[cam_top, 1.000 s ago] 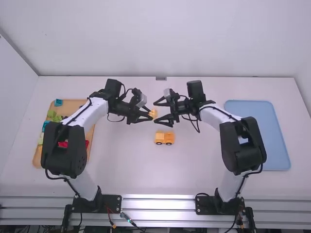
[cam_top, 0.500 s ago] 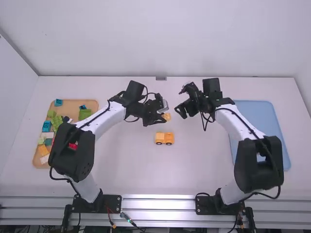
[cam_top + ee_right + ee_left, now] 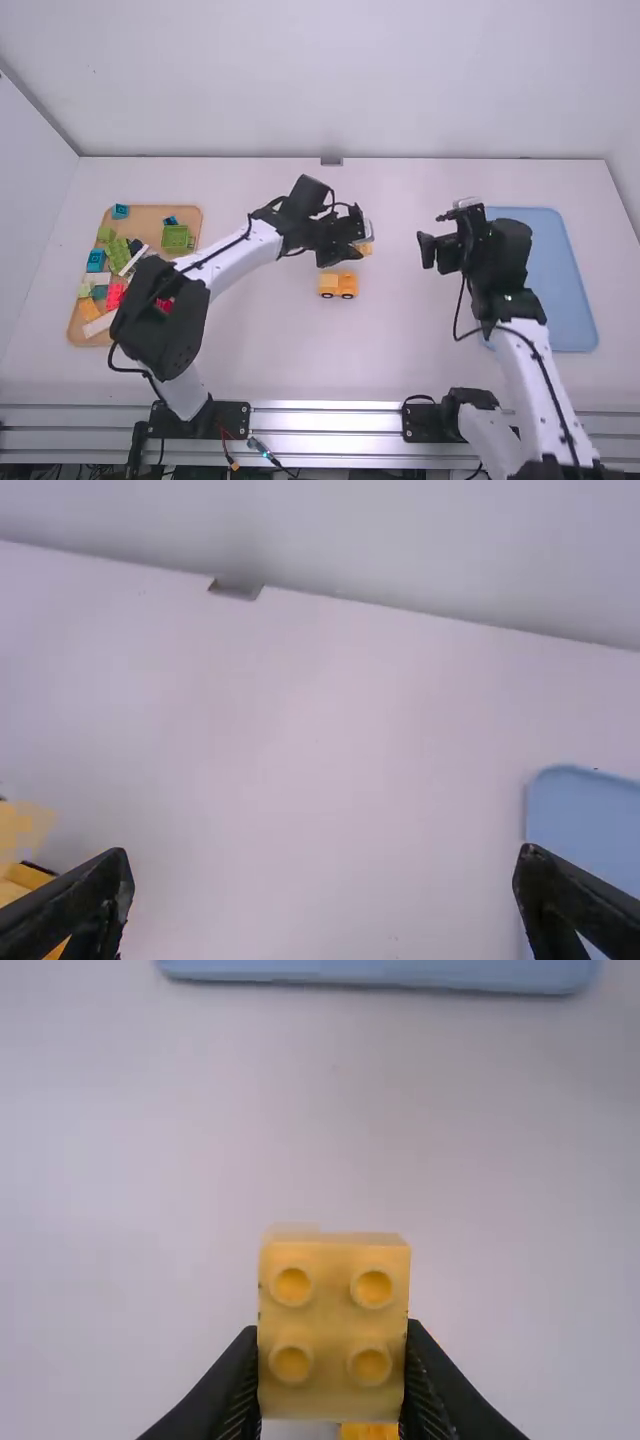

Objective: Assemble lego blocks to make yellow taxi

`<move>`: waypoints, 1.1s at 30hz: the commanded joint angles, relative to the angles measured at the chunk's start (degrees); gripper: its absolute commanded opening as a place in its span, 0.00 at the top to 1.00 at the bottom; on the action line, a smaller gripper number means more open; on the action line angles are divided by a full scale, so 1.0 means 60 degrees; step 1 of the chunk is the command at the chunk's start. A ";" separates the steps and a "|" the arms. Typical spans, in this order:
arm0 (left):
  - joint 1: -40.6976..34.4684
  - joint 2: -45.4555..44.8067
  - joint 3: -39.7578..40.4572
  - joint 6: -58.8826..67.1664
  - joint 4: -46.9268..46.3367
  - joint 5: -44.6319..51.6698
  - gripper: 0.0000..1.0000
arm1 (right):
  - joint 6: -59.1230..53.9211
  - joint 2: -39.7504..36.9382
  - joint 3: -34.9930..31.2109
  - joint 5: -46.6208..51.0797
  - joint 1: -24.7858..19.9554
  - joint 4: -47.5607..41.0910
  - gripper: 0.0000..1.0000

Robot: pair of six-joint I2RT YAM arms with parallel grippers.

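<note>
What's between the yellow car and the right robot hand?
Just bare white table between the car and the right gripper, in the high view.

Bright, even light fills the high view, with faint shadows and glare on the metal rail [image 3: 325, 417] at six o'clock.

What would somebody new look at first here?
Probably the yellow block with four round studs, pinched in the left claw well above the table. Next, the little yellow car sitting on the table nearby, and the wooden tray of colorful blocks at the left.
</note>
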 commanded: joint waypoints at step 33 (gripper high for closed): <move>-0.1953 0.3909 0.2565 -0.0313 -0.1231 -0.2863 0.71 | 0.0630 -0.2208 -0.1902 0.0226 0.0029 0.1453 0.01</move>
